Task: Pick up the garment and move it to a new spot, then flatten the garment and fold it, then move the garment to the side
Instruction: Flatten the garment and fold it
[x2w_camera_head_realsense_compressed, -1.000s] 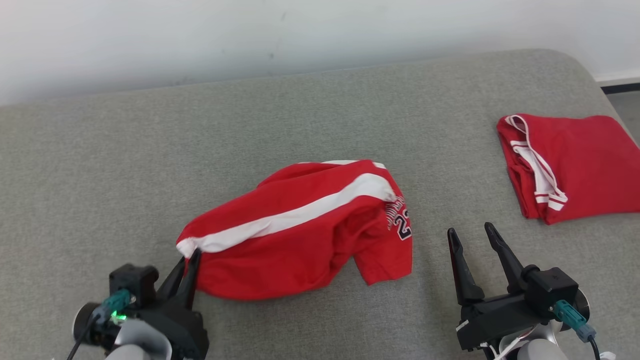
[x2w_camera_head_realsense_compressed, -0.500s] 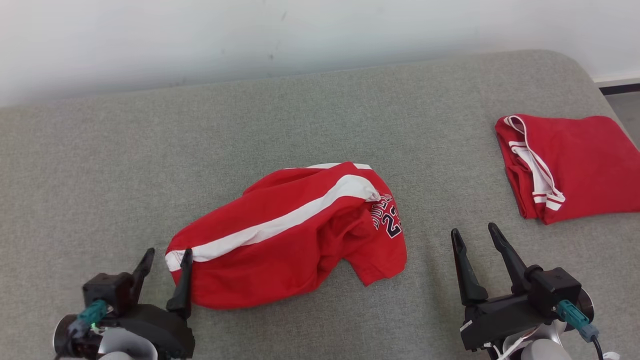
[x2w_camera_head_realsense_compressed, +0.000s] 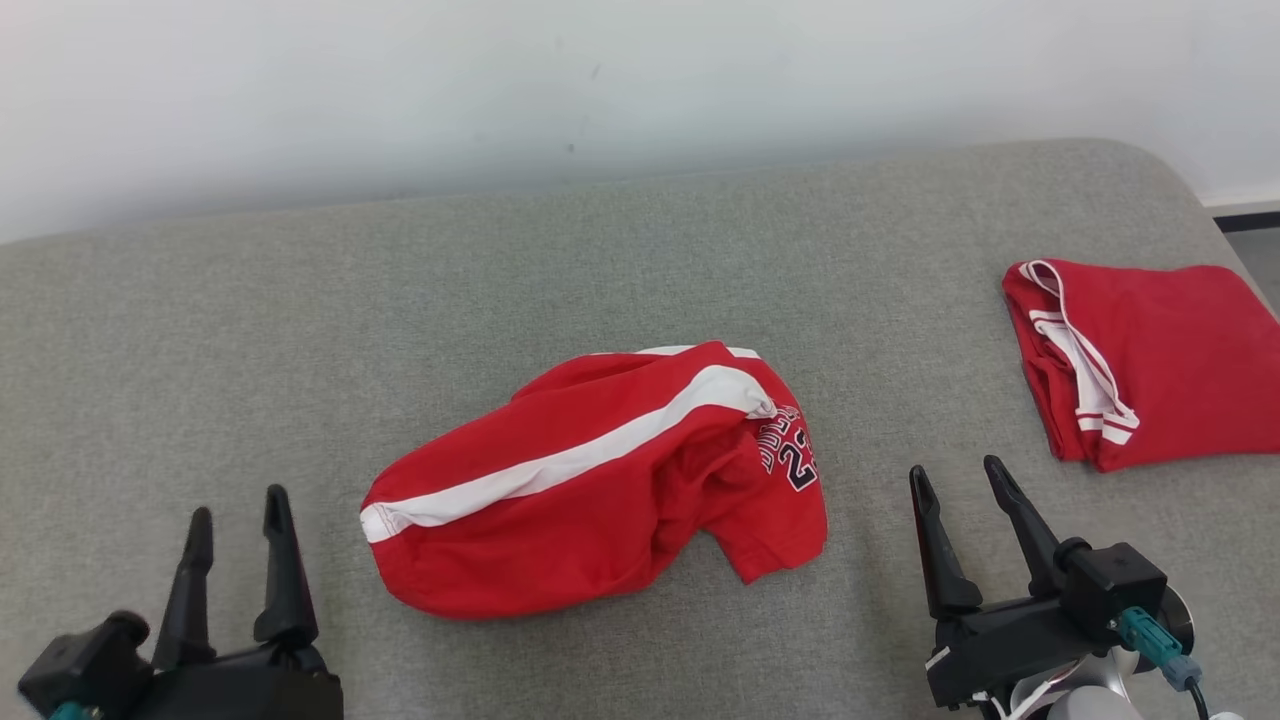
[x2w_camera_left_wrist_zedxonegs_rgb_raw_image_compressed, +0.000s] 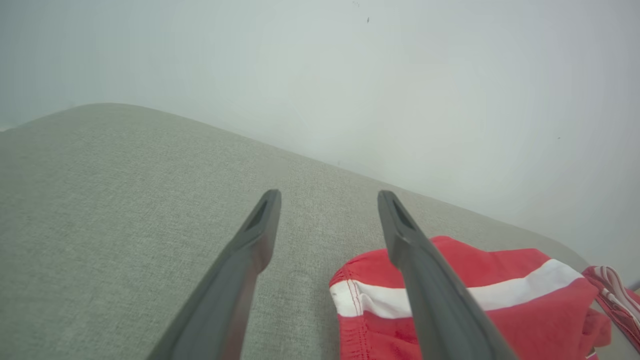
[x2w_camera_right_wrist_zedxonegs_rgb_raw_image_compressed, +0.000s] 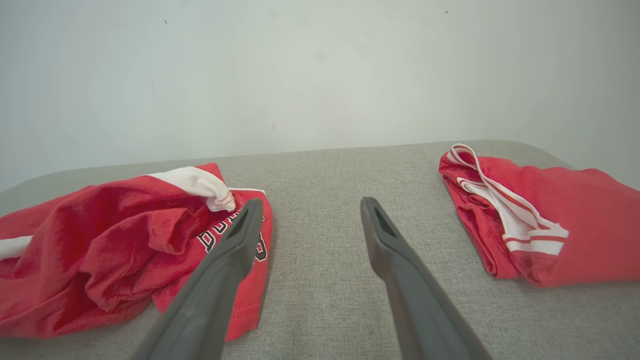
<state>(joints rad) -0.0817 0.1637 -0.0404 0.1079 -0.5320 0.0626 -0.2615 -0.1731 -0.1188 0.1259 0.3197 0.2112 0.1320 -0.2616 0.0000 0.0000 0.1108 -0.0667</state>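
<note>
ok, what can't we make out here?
Lettering on the crumpled garment: bunched by folds in the head view; the right gripper covers part in the right wrist view.
Folded garment: right edge cut off, head view.
Left gripper: base cut off at bottom, head view.

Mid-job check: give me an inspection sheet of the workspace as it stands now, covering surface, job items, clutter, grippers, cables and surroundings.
Surface: grey fabric surface, no stains seen.
Job's things: crumpled red garment with a white stripe, mid-surface, not flattened.
Clutter: folded red garment near the right edge.
Grippers: left gripper open, apart from the crumpled garment; right gripper open, holding nothing.
Cables: teal connector with a dark lead at the right wrist.
Surroundings: pale wall behind.
</note>
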